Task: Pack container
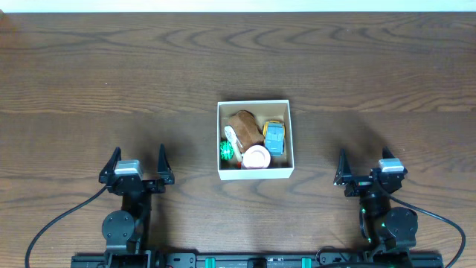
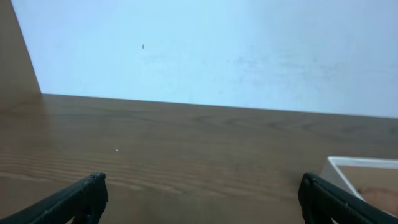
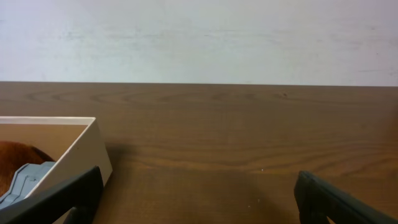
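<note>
The container, a small white-walled square box, sits at the table's middle. Inside it lie a brown furry toy, a blue toy, a green toy and a white round piece. My left gripper is open and empty, near the front edge left of the box. My right gripper is open and empty, right of the box. The left wrist view shows the box's corner at the right between wide jaws. The right wrist view shows the box wall, the blue toy and wide jaws.
The dark wooden table spreads around the box. A pale wall stands behind the table's far edge. Black cables run from both grippers outward to the front edge.
</note>
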